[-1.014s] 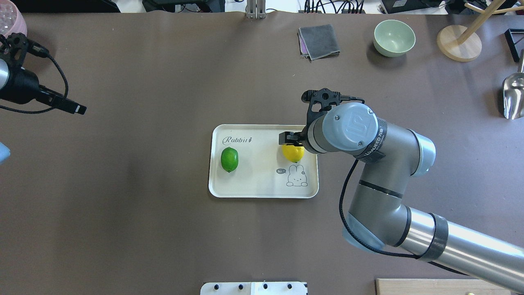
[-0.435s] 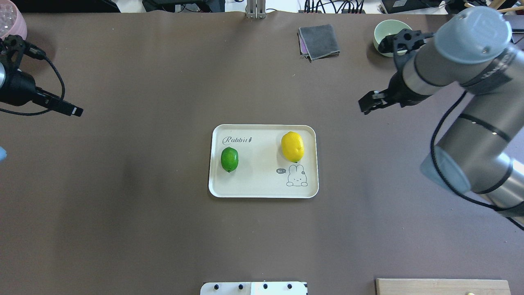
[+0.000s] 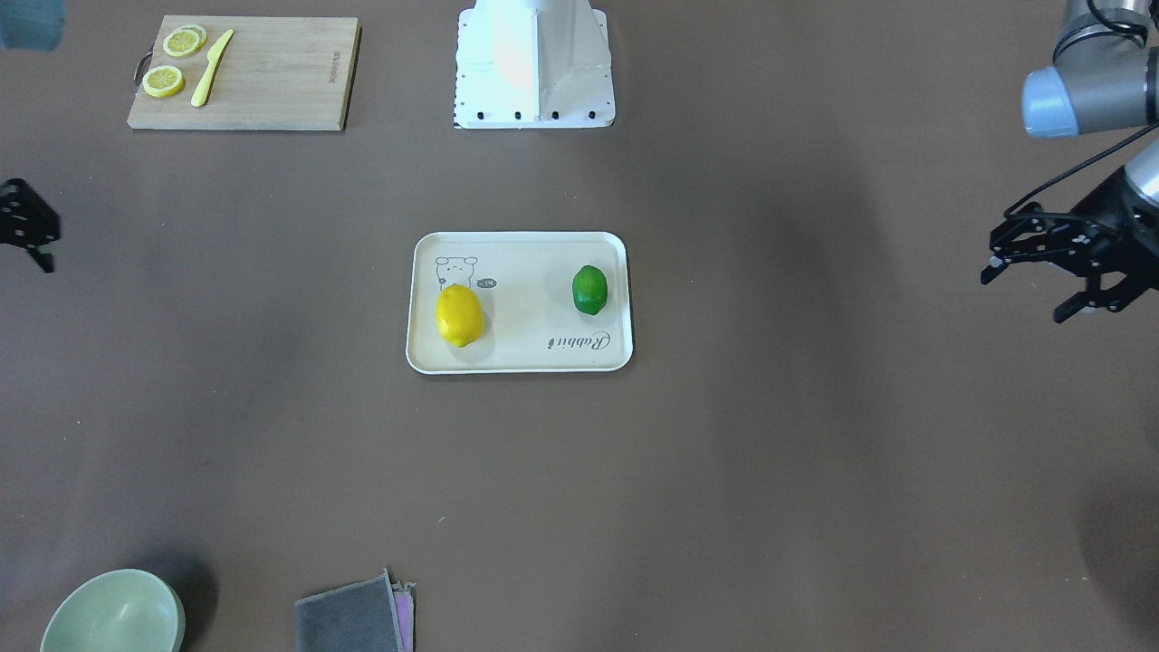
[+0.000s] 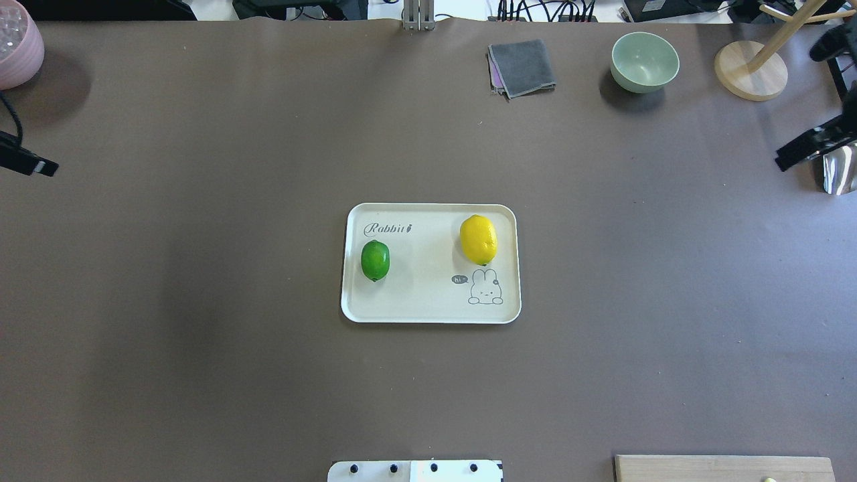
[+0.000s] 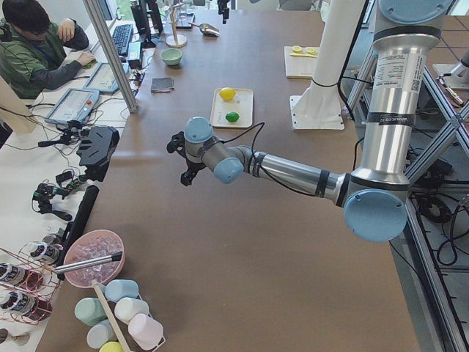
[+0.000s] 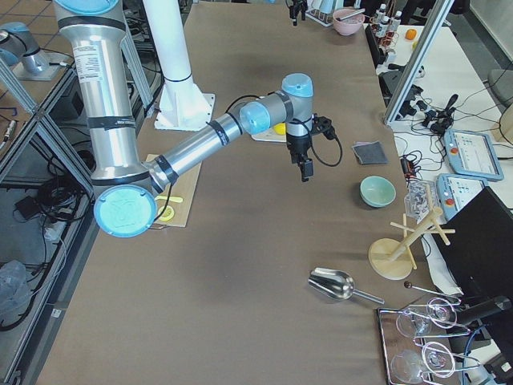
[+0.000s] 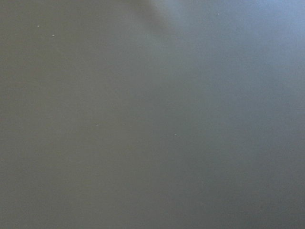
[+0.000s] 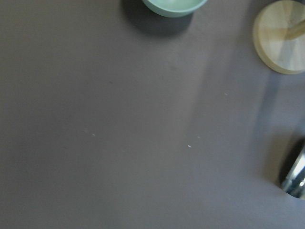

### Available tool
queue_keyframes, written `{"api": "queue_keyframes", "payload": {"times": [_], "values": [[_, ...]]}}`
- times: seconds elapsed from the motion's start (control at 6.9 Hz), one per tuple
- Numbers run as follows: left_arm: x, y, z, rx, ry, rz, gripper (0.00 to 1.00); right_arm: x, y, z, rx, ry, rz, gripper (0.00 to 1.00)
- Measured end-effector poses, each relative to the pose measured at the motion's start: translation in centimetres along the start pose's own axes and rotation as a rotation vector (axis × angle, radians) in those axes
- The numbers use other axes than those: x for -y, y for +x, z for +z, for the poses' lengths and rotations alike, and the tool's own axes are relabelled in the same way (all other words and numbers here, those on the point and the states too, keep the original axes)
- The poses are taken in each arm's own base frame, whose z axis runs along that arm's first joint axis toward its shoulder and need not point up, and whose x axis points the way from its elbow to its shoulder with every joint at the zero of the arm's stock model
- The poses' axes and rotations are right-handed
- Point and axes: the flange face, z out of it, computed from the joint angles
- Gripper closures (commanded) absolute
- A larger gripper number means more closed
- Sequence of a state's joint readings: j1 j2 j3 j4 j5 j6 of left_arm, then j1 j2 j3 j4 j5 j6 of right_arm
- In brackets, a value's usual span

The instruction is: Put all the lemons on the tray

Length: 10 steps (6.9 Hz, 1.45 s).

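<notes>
The cream tray (image 4: 428,314) with the rabbit drawing lies mid-table. The yellow lemon (image 4: 479,239) lies on its right part and the green lemon (image 4: 375,260) on its left part, apart from each other. Both show in the front view too, the yellow lemon (image 3: 459,314) and the green lemon (image 3: 589,290). My left gripper (image 3: 1023,294) is open and empty, far off at the table's left side. My right gripper (image 4: 807,148) shows only partly at the right edge, empty, with its jaws apart. The left wrist view shows bare table only.
A wooden cutting board (image 3: 272,72) with lemon slices (image 3: 163,81) and a yellow knife (image 3: 210,56) lies near the robot base. A green bowl (image 4: 645,61), grey cloth (image 4: 522,67), wooden stand (image 4: 750,70), metal scoop (image 4: 837,174) and pink bowl (image 4: 17,43) sit along the far edge.
My right gripper moved away from over the yellow lemon on the tray and drew far back to the right edge. My left gripper drew back a little to the left.
</notes>
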State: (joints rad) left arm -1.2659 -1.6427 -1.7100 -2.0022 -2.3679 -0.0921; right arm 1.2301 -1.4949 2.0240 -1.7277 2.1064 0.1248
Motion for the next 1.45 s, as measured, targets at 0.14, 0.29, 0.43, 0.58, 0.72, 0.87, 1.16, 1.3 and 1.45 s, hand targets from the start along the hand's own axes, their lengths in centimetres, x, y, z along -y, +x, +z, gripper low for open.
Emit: {"api": "queue_keyframes", "payload": {"times": [0.14, 0.29, 0.43, 0.58, 0.72, 0.87, 1.16, 1.3, 1.45], "values": [[-1.3, -3.8, -2.8, 0.037, -0.029, 0.029, 0.02, -3.8, 6.2, 0.1, 0.009, -0.031, -0.015, 0.00], [-2.9, -7.5, -5.9, 0.071, -0.065, 0.045, 0.02, -7.4, 11.3, 0.4, 0.023, -0.052, -0.021, 0.00], [-4.9, -11.0, -9.3, 0.093, -0.099, 0.040, 0.02, -11.1, 15.9, 1.5, 0.035, -0.079, -0.014, 0.00], [-7.7, -13.8, -12.0, 0.104, -0.120, 0.010, 0.02, -14.3, 19.4, 3.1, 0.049, -0.109, 0.007, 0.00], [-11.4, -15.5, -12.6, 0.099, -0.143, -0.036, 0.02, -16.4, 21.3, 4.8, 0.074, -0.138, 0.036, 0.00], [-14.9, -16.6, -11.8, 0.084, -0.172, -0.087, 0.02, -17.5, 22.1, 6.3, 0.123, -0.149, 0.065, 0.00], [-18.5, -18.0, -10.7, 0.075, -0.188, -0.144, 0.02, -18.3, 22.2, 8.0, 0.250, -0.132, 0.109, 0.00], [-19.6, -18.6, -10.3, 0.075, -0.193, -0.195, 0.02, -18.3, 22.2, 8.2, 0.268, -0.119, 0.108, 0.00], [-20.5, -19.0, -10.4, 0.081, -0.193, -0.263, 0.02, -18.1, 22.2, 8.2, 0.269, -0.099, 0.093, 0.00]]}}
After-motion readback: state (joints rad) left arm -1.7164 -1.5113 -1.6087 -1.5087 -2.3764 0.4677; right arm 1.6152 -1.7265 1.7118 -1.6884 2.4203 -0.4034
